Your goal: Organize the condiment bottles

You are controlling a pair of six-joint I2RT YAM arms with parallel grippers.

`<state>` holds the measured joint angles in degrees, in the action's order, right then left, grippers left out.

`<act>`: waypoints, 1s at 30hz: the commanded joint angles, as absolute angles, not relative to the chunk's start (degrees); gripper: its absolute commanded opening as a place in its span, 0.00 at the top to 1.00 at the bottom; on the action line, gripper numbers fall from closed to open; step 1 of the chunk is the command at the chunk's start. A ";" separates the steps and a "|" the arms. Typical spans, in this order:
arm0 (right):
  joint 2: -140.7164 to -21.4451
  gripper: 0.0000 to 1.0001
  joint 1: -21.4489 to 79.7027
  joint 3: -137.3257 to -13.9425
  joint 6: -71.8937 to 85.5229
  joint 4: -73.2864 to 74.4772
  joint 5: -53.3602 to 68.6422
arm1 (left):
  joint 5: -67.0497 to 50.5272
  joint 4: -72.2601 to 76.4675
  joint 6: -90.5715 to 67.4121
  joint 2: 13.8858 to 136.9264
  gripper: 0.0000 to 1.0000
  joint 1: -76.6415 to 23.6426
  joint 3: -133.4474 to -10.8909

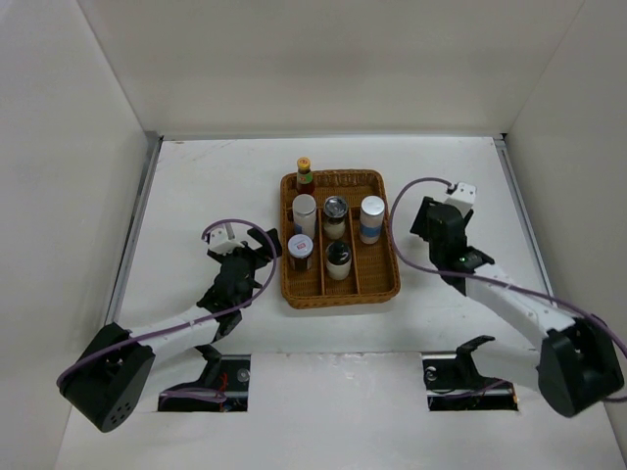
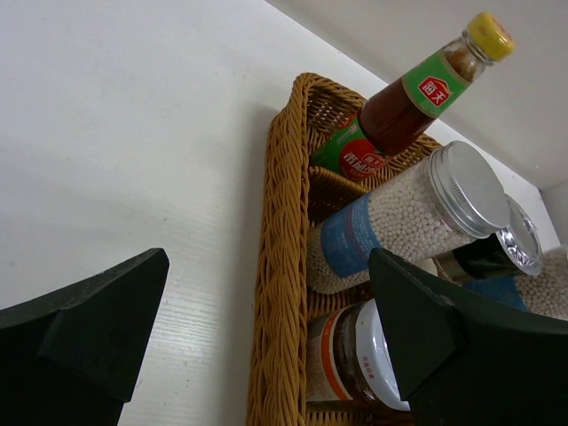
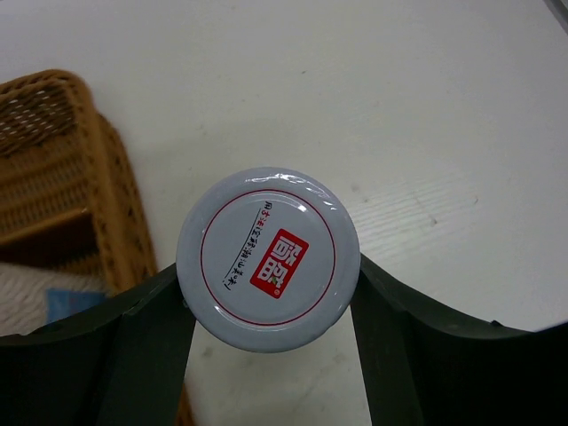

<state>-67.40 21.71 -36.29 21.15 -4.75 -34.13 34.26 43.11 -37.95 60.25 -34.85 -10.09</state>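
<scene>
Inside the wicker tray (image 1: pixel 388 284) six bottles (image 1: pixel 305 211) stand upright; beside it the right pincer (image 3: pixel 268 277) clasps a seventh, a white-lidded jar (image 3: pixel 266 253), seemingly upright; left pincer (image 2: pixel 266 266) gapes wide.

My overhead feed is bright and even, lit diffusely from above; the white table (image 1: pixel 216 186) nearly washes out. Shadows there are soft and short, a faint one along the wicker tray (image 1: pixel 340 300) and under both arms.

On the right wrist feed, the white-lidded jar (image 3: pixel 268 240) carries a small glare streak at its lid's far rim. Its print is sharp, while the dark fingers (image 3: pixel 133 355) of the right gripper (image 3: pixel 269 271) look soft.

On the left wrist feed, the silver-lidded jar (image 2: pixel 399 222) glints, and the left gripper (image 2: pixel 268 259) has near-black, slightly blurred fingers (image 2: pixel 80 337).
</scene>
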 commanded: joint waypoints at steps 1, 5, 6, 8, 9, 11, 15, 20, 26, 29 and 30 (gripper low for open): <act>-57.86 0.43 27.53 -35.95 22.14 -2.05 -41.12 | 34.19 45.62 -38.50 59.85 0.00 -35.37 -11.07; -52.30 0.43 35.88 -37.52 23.90 6.65 -42.97 | 34.19 45.44 -38.50 59.59 0.00 -35.37 -11.07; -51.77 0.43 38.60 -38.23 25.04 9.03 -43.33 | 34.19 45.44 -38.50 59.50 0.00 -35.37 -11.07; -51.68 0.43 43.87 -39.63 27.50 12.99 -44.38 | 34.36 45.26 -38.41 59.15 0.00 -35.29 -11.07; -52.11 0.43 46.16 -40.25 28.47 14.40 -44.73 | 34.37 45.09 -38.32 58.72 0.00 -35.11 -11.07; -52.73 0.43 50.65 -41.22 29.70 15.20 -44.82 | 34.45 44.91 -38.23 57.57 0.00 -34.67 -10.64; -55.45 0.43 56.46 -43.41 30.06 11.97 -44.65 | 34.72 44.91 -38.14 57.39 0.00 -33.97 -10.55; -60.55 0.42 57.43 -41.49 29.53 3.62 -41.67 | 34.28 44.91 -38.49 57.57 0.00 -32.21 -10.20; -65.47 0.41 57.26 -35.87 30.23 -4.65 -40.96 | 33.67 44.39 -39.81 58.09 0.00 -29.84 -9.84; -68.11 0.39 56.65 -33.67 30.23 -7.90 -40.52 | 33.48 43.51 -40.17 58.71 0.00 -29.40 -10.37; -68.90 0.38 56.56 -33.14 30.41 -8.69 -40.52 | 33.66 43.42 -40.17 58.97 0.00 -29.22 -10.46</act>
<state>-68.38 56.99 -33.30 29.17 2.02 -39.75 34.15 42.63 -39.07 58.41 -29.87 -10.09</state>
